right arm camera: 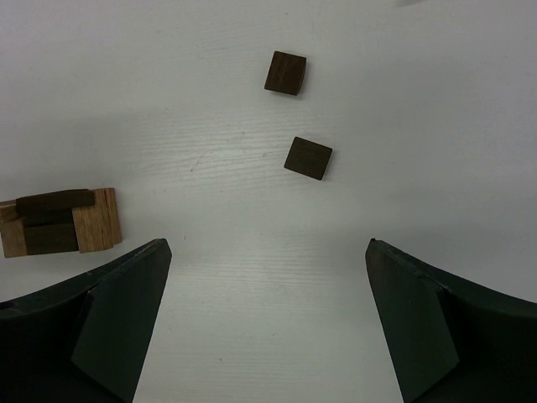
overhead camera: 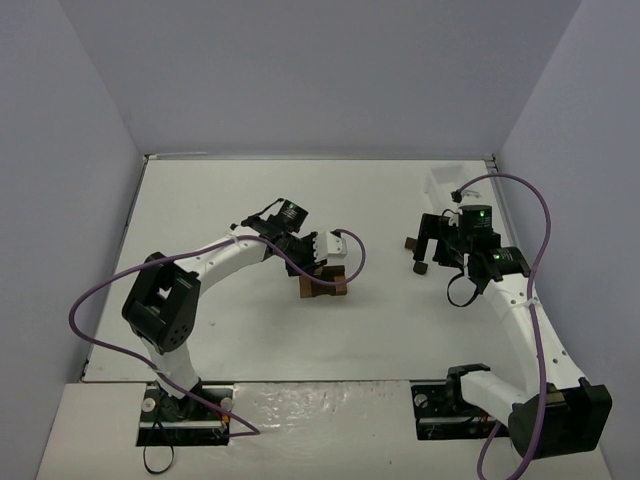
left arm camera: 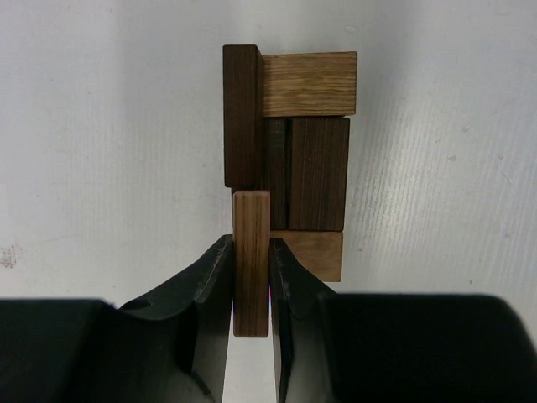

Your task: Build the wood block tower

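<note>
From above, we see the wood block tower (overhead camera: 322,285) mid-scene, just under the left gripper (overhead camera: 318,262). Left wrist now: jaws clenched on a tan block (left arm camera: 251,260) at the tower's near edge. Right wrist: the right gripper (right arm camera: 267,252) gapes, released, with the far dark block (right arm camera: 285,72) and the near dark block (right arm camera: 308,158) lying loose ahead.

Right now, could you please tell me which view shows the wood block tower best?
The left wrist view: the wood block tower fills the centre, blocks distinct, behind the tan block in the left fingers. The top external view shows it small; the right wrist view, only at its left edge.
</note>
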`<state>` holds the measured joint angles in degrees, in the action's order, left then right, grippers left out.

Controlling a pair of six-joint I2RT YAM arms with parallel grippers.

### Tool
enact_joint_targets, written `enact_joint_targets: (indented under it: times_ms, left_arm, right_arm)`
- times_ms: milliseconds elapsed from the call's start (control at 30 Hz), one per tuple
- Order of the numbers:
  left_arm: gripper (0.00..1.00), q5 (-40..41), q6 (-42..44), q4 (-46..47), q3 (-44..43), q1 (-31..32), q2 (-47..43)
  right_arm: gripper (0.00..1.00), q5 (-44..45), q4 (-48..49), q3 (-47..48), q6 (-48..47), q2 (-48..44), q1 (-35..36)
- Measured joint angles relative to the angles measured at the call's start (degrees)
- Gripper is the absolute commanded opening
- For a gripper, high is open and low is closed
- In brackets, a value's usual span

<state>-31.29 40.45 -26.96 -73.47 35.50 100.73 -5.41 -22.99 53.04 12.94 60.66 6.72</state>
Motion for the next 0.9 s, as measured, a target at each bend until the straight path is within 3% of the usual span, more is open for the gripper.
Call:
enact_joint_targets:
  times_ms: [900]
  left_arm:
    - [0.05, -0.87, -2.16, 3.09, 1.33, -1.3, -0.94]
  right_arm:
    - [1.0, -2.64, 0.0, 0.0, -0.2, -0.02, 0.0]
